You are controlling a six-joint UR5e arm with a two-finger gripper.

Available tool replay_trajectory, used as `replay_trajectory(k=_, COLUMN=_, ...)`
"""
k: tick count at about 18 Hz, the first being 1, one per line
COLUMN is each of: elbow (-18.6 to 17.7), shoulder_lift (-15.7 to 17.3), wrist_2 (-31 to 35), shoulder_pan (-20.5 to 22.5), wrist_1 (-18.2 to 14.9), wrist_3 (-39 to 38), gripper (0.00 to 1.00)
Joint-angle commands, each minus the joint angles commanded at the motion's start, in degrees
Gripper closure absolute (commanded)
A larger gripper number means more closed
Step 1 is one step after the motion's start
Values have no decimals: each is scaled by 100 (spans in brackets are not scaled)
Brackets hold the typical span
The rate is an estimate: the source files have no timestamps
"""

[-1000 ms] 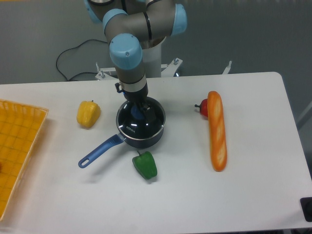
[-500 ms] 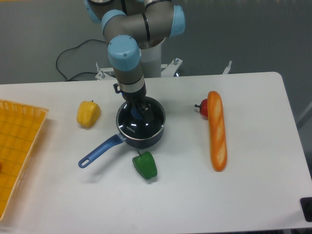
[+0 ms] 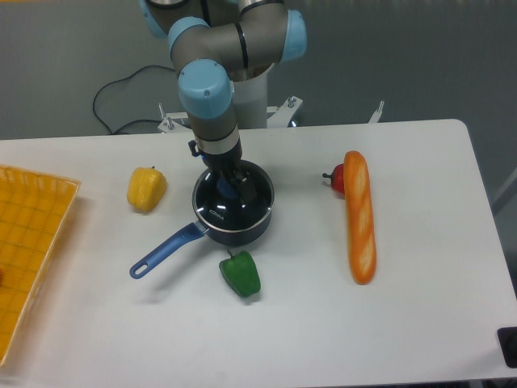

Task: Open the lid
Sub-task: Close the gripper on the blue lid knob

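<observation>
The lid (image 3: 233, 202), a round clear glass disc with a thin metal rim and a blue centre knob, lies flat, left of the frame's centre.

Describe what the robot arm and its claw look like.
The arm is built of thick grey metallic tubes with light blue round caps at the joints. A black ring marks the wrist above a small dark claw. A black cable loops behind the white base.

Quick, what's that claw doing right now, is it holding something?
Gripper: down on the blue knob of the lid, which sits on the saucepan. Whether it has closed on the knob cannot be told.
</observation>
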Motion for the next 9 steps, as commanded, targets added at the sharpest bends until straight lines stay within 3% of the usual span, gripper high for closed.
replay_trajectory(k=9, elbow=26, shoulder_lift=-26, wrist_2=97, shoulder_pan=0, wrist_1=0, wrist_3=18, gripper=0)
